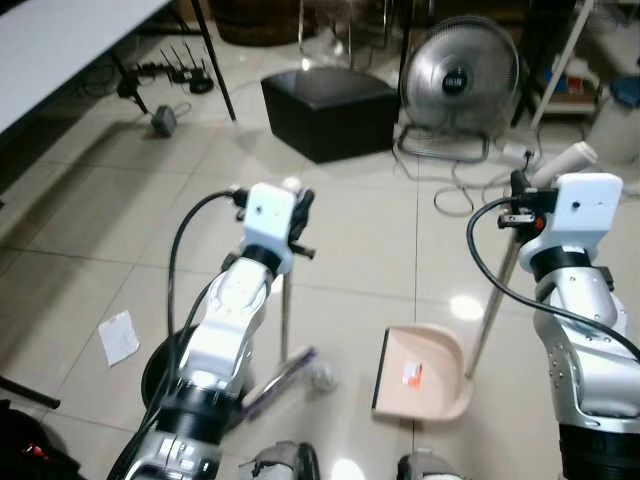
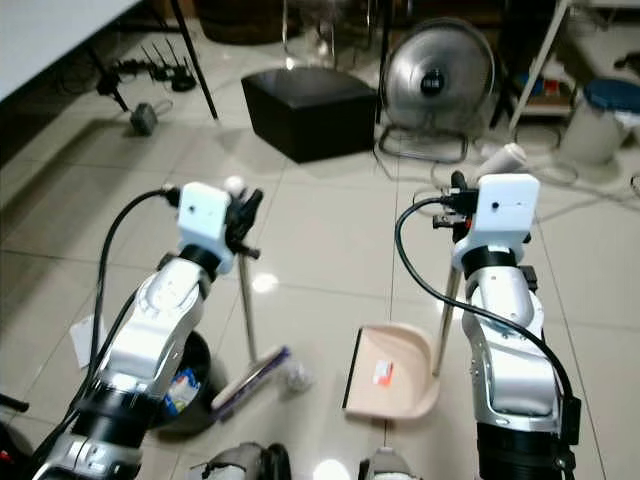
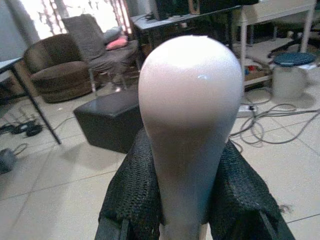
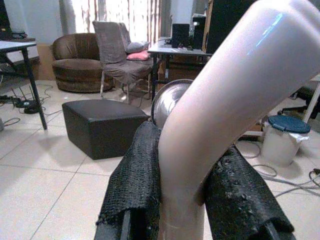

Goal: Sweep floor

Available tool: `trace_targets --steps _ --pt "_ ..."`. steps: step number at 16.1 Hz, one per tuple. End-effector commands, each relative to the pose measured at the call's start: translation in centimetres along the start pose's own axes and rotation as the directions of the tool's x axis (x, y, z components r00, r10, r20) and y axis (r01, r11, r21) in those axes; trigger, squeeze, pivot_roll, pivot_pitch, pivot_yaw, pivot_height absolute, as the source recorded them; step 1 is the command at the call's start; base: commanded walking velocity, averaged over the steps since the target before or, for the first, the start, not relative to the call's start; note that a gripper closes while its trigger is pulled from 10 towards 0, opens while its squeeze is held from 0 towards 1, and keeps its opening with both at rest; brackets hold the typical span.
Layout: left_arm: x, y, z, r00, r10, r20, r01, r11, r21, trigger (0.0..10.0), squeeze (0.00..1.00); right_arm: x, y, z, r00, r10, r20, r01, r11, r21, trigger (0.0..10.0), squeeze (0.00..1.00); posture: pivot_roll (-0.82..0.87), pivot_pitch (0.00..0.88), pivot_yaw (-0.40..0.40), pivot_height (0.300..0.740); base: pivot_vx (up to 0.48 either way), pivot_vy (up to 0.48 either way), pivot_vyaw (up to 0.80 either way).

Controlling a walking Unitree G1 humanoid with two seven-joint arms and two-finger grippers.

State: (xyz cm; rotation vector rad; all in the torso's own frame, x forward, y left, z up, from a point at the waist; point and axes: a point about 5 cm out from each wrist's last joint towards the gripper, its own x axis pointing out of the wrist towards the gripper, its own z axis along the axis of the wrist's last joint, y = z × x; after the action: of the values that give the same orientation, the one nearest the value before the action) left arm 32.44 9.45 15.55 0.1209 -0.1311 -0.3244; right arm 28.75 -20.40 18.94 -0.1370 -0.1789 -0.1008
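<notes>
On the left, a piece of white paper [image 1: 119, 337] is lying on the tiled floor [image 1: 340, 230], and a dark round bin [image 2: 190, 385] is standing near the robot's left arm. The left gripper [image 3: 182, 200] is closing around the pale rounded top of the broom handle [image 3: 190, 110]; both black fingers [image 3: 132, 195] are pressing on its sides with no gap. The broom [image 1: 283, 320] is standing almost upright, and its head [image 1: 278, 380] is resting on the floor, close to the robot's feet. A small crumpled scrap [image 1: 322, 375] is lying just beside the broom head, between it and the dustpan [image 1: 425, 372]. The beige dustpan is sitting flat on the floor, with a small orange-and-white bit [image 1: 411, 374] inside it. Its long handle [image 4: 235, 95] is rising to the right, and the right gripper [image 4: 182, 200] is clamping tightly on the bent upper part. Farther away, a black ottoman [image 1: 330, 110] and a floor fan [image 1: 459, 75] are standing.
</notes>
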Motion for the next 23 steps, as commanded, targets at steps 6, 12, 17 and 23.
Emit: trace_targets --steps 6,12,17,23 --pt "1.1 -0.3 1.3 0.987 0.048 0.15 -0.061 0.995 0.078 10.0 0.0 1.0 1.4 -0.6 0.99 0.093 0.105 -0.087 0.995 -0.057 10.0 0.0 0.02 0.313 0.138 0.74 0.0 0.0 0.0" --pt "1.7 -0.9 0.7 0.974 0.089 0.209 -0.099 0.994 0.038 10.0 0.0 1.2 2.4 -1.4 0.977 0.088 0.194 -0.076 0.995 -0.068 10.0 0.0 0.05 0.364 0.148 0.74 0.0 0.0 0.0" --pt "1.9 -1.0 -1.1 0.972 0.087 0.22 -0.084 0.996 -0.02 10.0 0.0 0.5 5.2 -2.9 0.966 0.155 0.207 -0.142 0.987 -0.078 10.0 0.0 0.06 0.41 0.188 0.74 0.0 0.0 0.0" --pt "3.5 -3.3 -0.6 0.974 0.074 0.212 -0.044 0.989 -0.141 10.0 0.0 0.6 7.2 -3.0 0.963 0.121 0.241 -0.125 0.992 0.001 10.0 0.0 0.06 0.424 0.218 0.74 0.0 0.0 0.0"
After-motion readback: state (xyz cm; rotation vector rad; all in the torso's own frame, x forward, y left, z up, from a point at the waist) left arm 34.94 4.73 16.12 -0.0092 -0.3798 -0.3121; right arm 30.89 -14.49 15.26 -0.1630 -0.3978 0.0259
